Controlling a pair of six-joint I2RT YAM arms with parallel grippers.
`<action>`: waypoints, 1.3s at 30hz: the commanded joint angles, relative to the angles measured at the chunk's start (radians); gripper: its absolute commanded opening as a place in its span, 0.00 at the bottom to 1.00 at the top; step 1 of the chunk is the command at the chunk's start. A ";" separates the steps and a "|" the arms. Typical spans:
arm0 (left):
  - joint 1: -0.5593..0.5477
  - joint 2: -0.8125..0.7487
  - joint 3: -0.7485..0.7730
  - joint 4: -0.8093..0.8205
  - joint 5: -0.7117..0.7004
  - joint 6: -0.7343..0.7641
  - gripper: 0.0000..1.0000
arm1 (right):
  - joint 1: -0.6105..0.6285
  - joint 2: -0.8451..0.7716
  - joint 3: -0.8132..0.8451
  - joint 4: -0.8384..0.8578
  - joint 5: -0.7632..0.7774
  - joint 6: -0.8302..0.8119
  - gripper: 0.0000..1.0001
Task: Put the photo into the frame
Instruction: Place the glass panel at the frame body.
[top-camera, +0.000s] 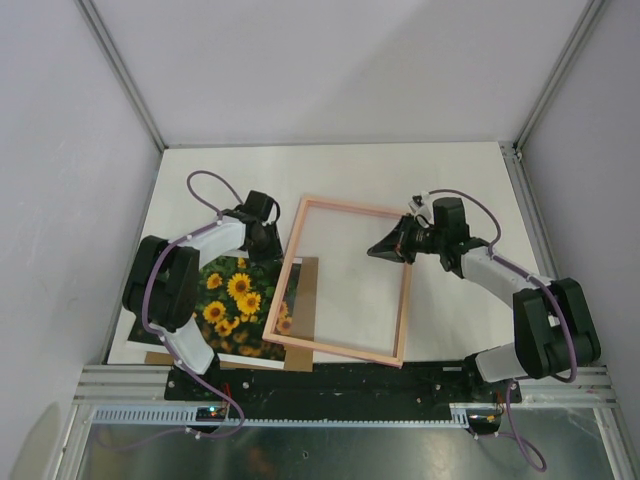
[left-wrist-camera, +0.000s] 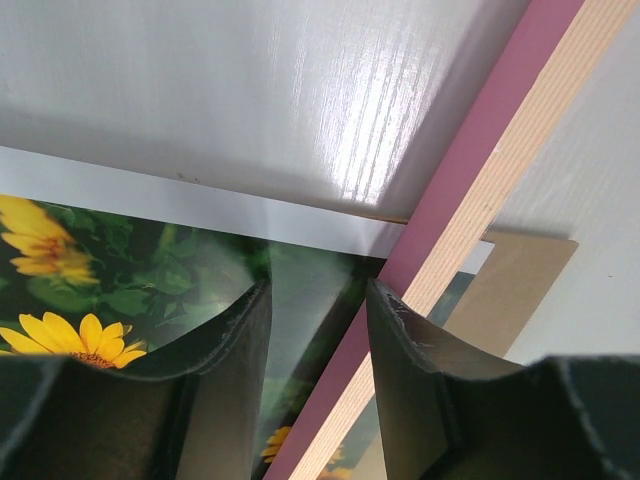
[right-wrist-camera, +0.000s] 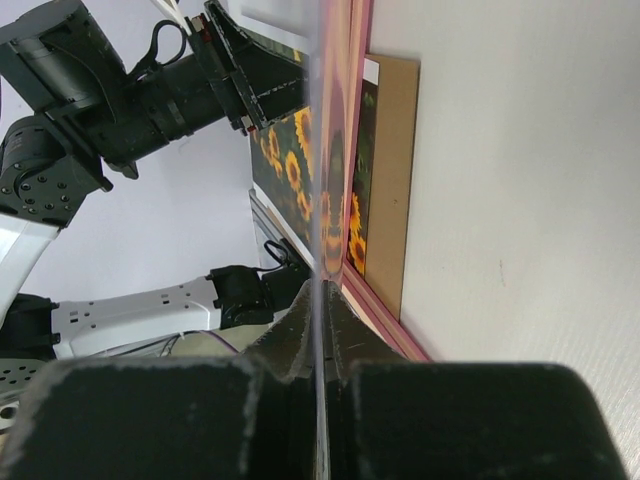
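right fingers (right-wrist-camera: 285, 340) pinch a thin clear sheet; photo (left-wrist-camera: 120, 280) beneath left fingers (left-wrist-camera: 230, 380)

I count one photo (top-camera: 232, 305), one frame (top-camera: 350, 209), one brown backing board (top-camera: 306, 290), one thin clear sheet and one table (top-camera: 400, 170) on my screens, plus two tools: the left tool (top-camera: 268, 240) and the right tool (top-camera: 385, 248).

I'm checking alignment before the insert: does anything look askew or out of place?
Yes. The frame is askew. It is turned relative to the photo and overlaps only the photo's right strip, so most of the frame lies beside the photo. The right gripper holds a thin clear sheet.
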 joint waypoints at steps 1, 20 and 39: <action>0.002 0.010 0.032 0.017 0.010 -0.010 0.47 | 0.011 0.022 0.043 0.058 -0.050 -0.005 0.00; 0.002 0.013 0.031 0.019 0.019 -0.001 0.47 | 0.016 0.075 0.056 0.001 -0.062 -0.030 0.00; 0.002 0.008 0.034 0.019 0.019 0.002 0.47 | 0.015 0.100 0.056 -0.013 -0.086 -0.049 0.00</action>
